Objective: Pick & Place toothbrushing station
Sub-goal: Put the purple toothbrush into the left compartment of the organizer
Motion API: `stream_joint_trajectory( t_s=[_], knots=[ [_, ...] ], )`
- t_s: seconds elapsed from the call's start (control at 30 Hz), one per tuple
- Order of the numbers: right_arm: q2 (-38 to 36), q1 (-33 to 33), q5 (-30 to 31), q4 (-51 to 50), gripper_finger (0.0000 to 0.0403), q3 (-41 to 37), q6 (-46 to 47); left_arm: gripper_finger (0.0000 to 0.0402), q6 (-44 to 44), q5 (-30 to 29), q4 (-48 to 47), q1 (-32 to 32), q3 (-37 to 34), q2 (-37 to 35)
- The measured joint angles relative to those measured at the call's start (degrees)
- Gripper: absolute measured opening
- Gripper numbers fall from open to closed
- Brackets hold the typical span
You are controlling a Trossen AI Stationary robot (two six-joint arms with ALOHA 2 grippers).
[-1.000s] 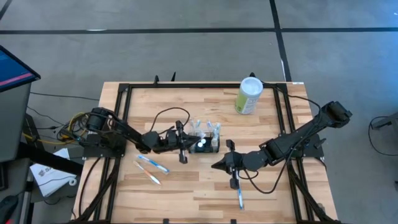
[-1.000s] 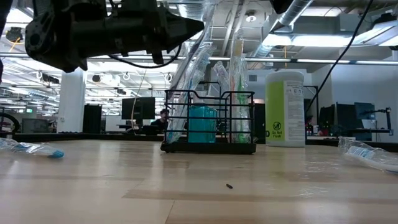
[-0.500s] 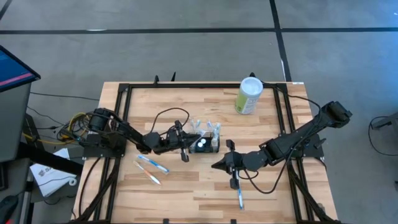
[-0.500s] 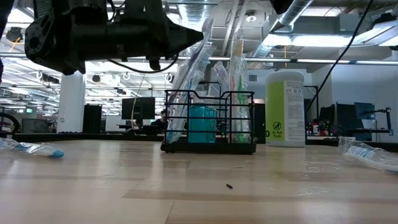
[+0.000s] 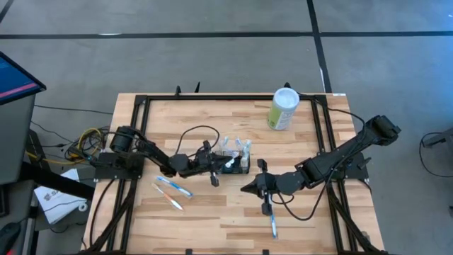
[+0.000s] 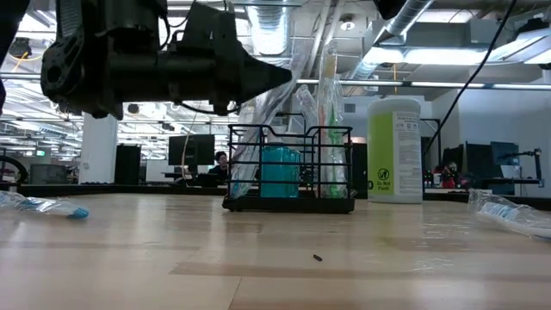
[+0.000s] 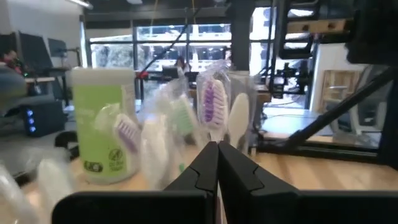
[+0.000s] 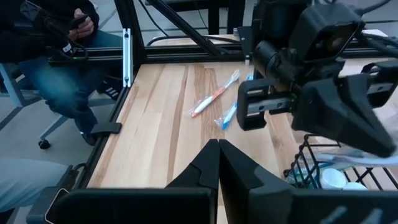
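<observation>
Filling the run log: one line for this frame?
left gripper: shut, at caddy | right gripper: shut, idle, empty | caddy: upright, holds wrapped brushes | three toothbrushes: loose on table

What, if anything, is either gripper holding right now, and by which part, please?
The left gripper is shut on a wrapped toothbrush, by its handle, at the toothbrushing station, and the right gripper is shut, empty.

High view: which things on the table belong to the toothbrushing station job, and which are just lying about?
Job:
- black wire caddy
- left gripper, jaws shut, at the caddy
- wrapped toothbrushes on the table

Lying about:
- green canister
- right gripper, shut, waiting apart from the caddy
</observation>
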Motion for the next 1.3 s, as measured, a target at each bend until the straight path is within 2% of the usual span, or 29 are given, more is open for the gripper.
stream_joint_trajectory(
  t_s=[0.27,0.7,0.97,1.17,1.3],
  knots=[
    [0.0,0.0,0.0,0.04,0.0,0.0,0.0,0.0,-0.96,-0.89,0.19,-1.26,-1.68,0.34],
    [0.0,-0.07,0.0,0.4,0.0,0.0,0.0,0.0,-3.81,-3.43,0.36,-2.67,-9.04,-4.26],
    [0.0,-0.07,0.0,0.44,0.0,0.0,0.0,0.0,-3.88,-4.09,-0.01,-2.76,-9.38,-4.55],
    [0.0,-0.07,0.0,0.26,0.0,0.0,0.0,0.0,0.81,-5.95,-0.79,-4.17,-9.75,-7.69],
    [0.0,-0.07,0.0,0.27,0.0,0.0,0.0,0.0,-1.21,-5.77,-5.66,-4.29,-10.6,-9.78]
  ],
)
